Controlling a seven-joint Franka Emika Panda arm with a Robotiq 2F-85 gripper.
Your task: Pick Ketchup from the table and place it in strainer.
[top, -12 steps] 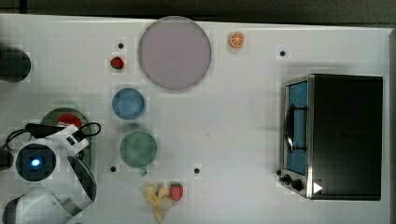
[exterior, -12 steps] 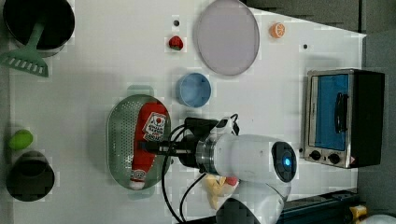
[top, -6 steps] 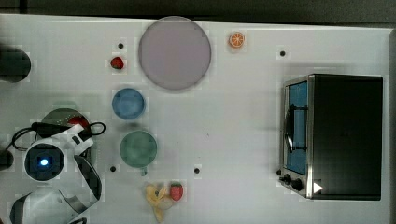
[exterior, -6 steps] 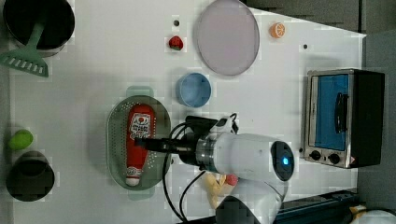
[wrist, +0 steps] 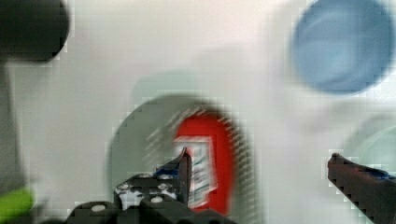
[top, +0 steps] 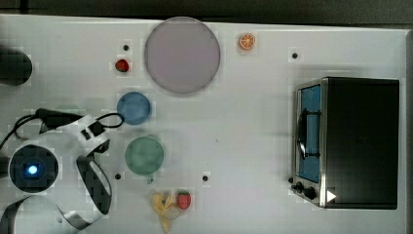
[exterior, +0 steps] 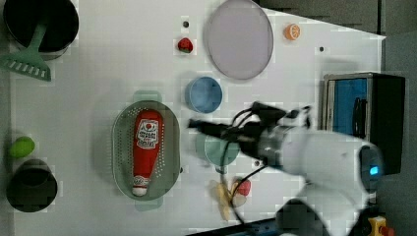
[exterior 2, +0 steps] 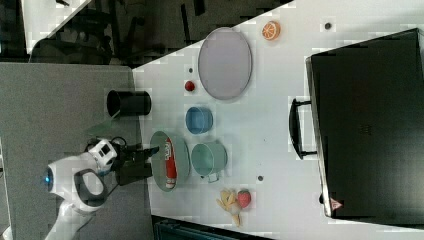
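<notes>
The ketchup (exterior: pixel 146 147), a red bottle with a white label, lies lengthwise inside the pale green strainer (exterior: pixel 120 147), cap toward the left view's bottom. It appears again in the right view as the ketchup (exterior 2: pixel 170 162) in the strainer (exterior 2: pixel 157 167). My gripper (exterior: pixel 209 129) hangs high above the strainer, apart from the bottle. The wrist view shows the gripper (wrist: pixel 266 177) open, its fingers (wrist: pixel 184 168) wide apart with nothing between them, and the ketchup (wrist: pixel 219 158) and strainer (wrist: pixel 135 140) below.
A blue bowl (exterior: pixel 203 94) and a darker green cup (exterior: pixel 219 150) stand beside the strainer. Farther off are a grey plate (exterior: pixel 239 39), a strawberry (exterior: pixel 185 44), an orange slice (exterior: pixel 291 32), a toaster oven (exterior: pixel 364 118), a banana with a strawberry (exterior: pixel 231 191), and a black pot (exterior: pixel 39 24).
The gripper has opened and let go of the ketchup, which now lies flat in the strainer. The arm has drawn away toward the left view's right.
</notes>
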